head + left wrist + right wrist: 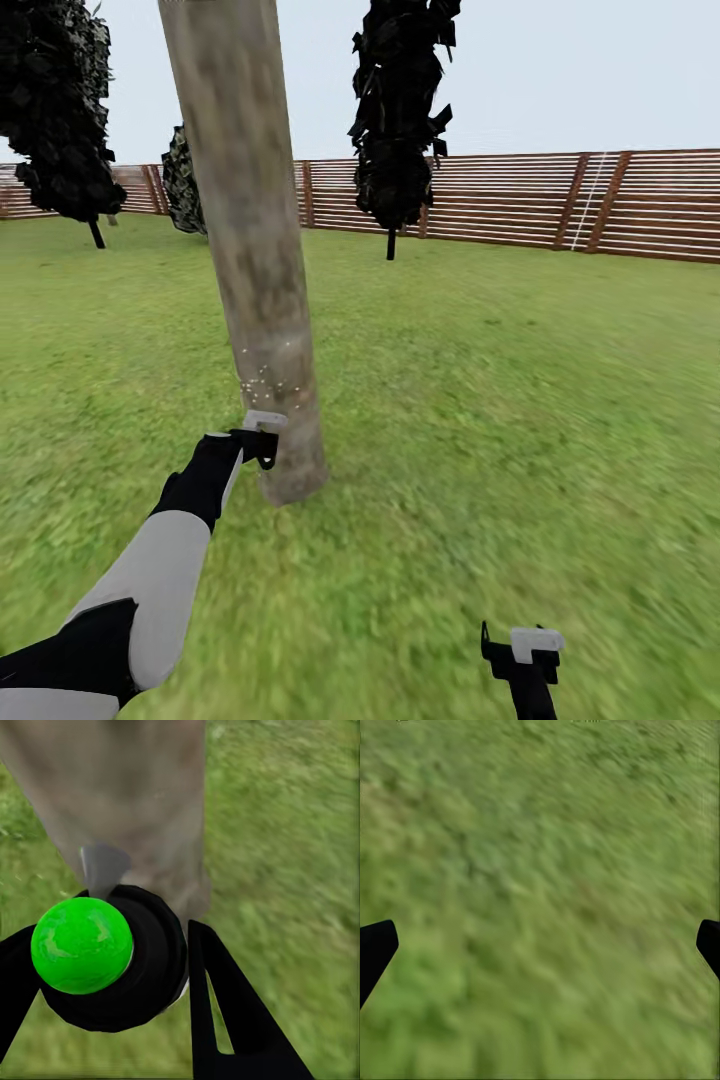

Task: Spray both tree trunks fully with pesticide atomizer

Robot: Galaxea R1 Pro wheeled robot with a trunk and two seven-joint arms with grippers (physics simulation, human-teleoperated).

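Note:
One tree's thick pale grey-brown trunk (250, 250) rises just ahead of me on the lawn. A scatter of tiny whitish pesticide specks (265, 380) sits on its bark low down. My left gripper (262, 443) is held close against the trunk's base, shut on the pesticide atomizer (82, 945). The atomizer has a round black body with a bright green ball top, and its grey nozzle (101, 866) faces the trunk (127, 795). My right gripper (520, 650) hangs low over grass, open and holding nothing, its fingertips (375, 949) wide apart.
Two thin-stemmed trees with black foliage (395, 120) (60, 110) and a dark bush (183, 185) stand farther back. A brown slatted fence (560, 205) closes the lawn behind them. Open grass (520, 400) stretches to the right of the trunk.

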